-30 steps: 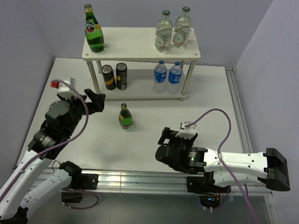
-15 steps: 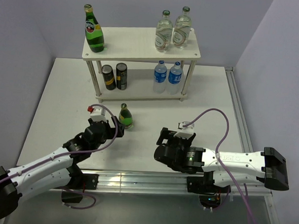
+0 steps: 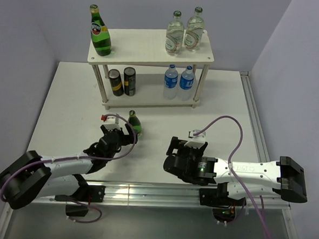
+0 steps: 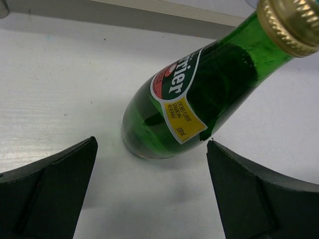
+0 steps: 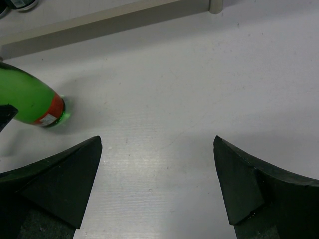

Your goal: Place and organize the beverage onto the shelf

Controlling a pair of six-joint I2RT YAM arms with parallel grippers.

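Observation:
A small green Perrier bottle (image 3: 134,123) stands upright on the white table in front of the shelf (image 3: 147,47). In the left wrist view the bottle (image 4: 199,94) fills the middle. My left gripper (image 3: 126,133) is low on the table just near-left of it, open. Its fingers (image 4: 50,184) stand wide, with the bottle's base level with the tips (image 4: 151,143) and touching neither. My right gripper (image 3: 175,146) is open and empty over bare table to the bottle's right. Its view (image 5: 157,139) shows the bottle (image 5: 30,102) at far left.
The shelf's top board holds a tall green bottle (image 3: 101,37) at the left and two clear glass bottles (image 3: 175,34) at the right. The lower board holds two dark cans (image 3: 123,81) and two water bottles (image 3: 178,81). Walls close the back and sides.
My left arm has swung down and to the right, bringing its open gripper low up to the green bottle. The bottle and the right arm have barely moved.

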